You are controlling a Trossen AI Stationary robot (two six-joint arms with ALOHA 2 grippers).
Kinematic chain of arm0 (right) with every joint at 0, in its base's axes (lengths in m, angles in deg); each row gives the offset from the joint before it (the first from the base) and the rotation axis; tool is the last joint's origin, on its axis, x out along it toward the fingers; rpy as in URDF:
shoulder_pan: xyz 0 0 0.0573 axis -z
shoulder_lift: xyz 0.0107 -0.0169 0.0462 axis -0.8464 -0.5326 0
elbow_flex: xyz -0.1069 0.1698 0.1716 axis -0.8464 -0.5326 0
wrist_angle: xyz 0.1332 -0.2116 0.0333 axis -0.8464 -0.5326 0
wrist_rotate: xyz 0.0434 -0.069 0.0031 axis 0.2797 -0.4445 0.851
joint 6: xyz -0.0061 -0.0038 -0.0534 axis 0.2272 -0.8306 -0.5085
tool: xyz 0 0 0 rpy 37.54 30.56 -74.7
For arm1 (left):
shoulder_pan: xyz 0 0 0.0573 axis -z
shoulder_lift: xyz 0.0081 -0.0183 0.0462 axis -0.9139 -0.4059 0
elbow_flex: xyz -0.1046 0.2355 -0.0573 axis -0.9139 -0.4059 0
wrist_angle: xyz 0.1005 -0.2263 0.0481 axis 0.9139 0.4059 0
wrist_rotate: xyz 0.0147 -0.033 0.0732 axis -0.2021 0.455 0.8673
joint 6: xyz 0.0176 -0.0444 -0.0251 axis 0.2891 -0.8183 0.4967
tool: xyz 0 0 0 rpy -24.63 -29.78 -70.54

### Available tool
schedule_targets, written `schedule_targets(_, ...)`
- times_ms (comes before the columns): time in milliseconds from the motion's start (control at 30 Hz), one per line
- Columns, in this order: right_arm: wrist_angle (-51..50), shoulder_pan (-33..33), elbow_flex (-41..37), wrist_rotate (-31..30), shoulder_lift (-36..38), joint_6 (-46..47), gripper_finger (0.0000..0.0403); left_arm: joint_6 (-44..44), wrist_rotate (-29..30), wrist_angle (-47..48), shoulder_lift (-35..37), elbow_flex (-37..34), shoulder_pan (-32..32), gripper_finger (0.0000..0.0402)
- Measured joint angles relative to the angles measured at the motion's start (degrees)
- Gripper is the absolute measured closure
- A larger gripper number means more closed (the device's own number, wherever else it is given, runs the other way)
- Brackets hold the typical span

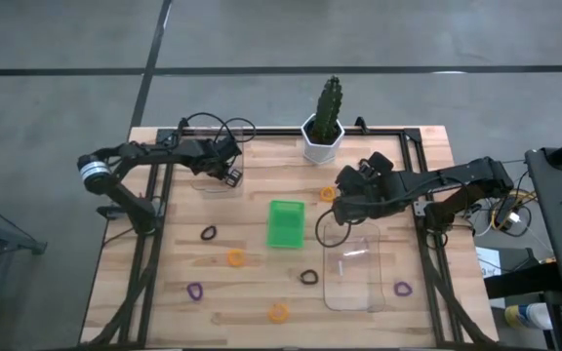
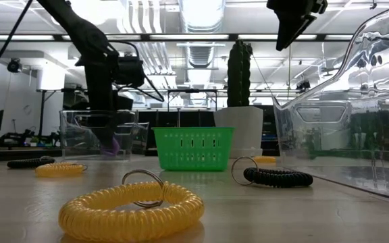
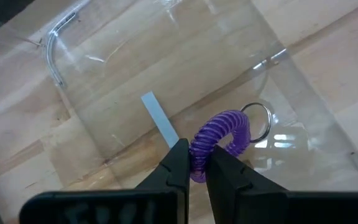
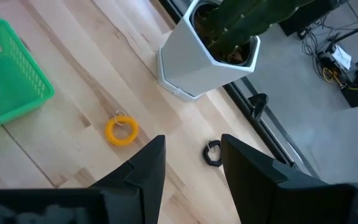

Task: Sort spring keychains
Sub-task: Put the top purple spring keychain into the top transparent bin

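Observation:
My left gripper (image 1: 229,175) is shut on a purple spring keychain (image 3: 221,134) inside a small clear tray (image 1: 213,182) at the far left; it also shows in the low view (image 2: 111,144). My right gripper (image 4: 191,148) is open and empty, raised above the table right of the green tray (image 1: 285,223), near an orange keychain (image 4: 122,131). Other keychains lie flat on the table: black (image 1: 208,233), orange (image 1: 235,257), purple (image 1: 195,291), orange (image 1: 278,312), black (image 1: 308,277), purple (image 1: 401,289). My left gripper pinches the purple keychain's coil (image 3: 199,160) between its two fingertips, on the side away from the metal ring (image 3: 261,119). The fingers come from above, pointing down into the clear tray. The keychain hangs low in the tray; whether it touches the floor, I cannot tell.
A large clear tray (image 1: 354,268) lies at the near right. A cactus in a white pot (image 1: 323,132) stands at the far edge. A small black ring (image 4: 212,154) lies near the pot. A dark frame rail (image 1: 154,229) runs along the table's sides.

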Motion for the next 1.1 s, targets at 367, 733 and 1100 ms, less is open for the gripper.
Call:
schedule_targets(367,0.3,0.0,0.0,0.0,0.0,0.0,0.0259,-0.2,0.0,0.0,0.5,0.0,0.0,0.0369)
schedule_targets(733,0.5,0.0,0.0,0.0,0.0,0.0,0.0257,0.0,0.0,0.0,0.5,0.0,0.0,0.0285)
schedule_targets(1100,0.4,0.0,0.0,0.0,0.0,0.0,0.0265,0.9,0.4,1.0,4.0,3.1,0.0,0.0235)
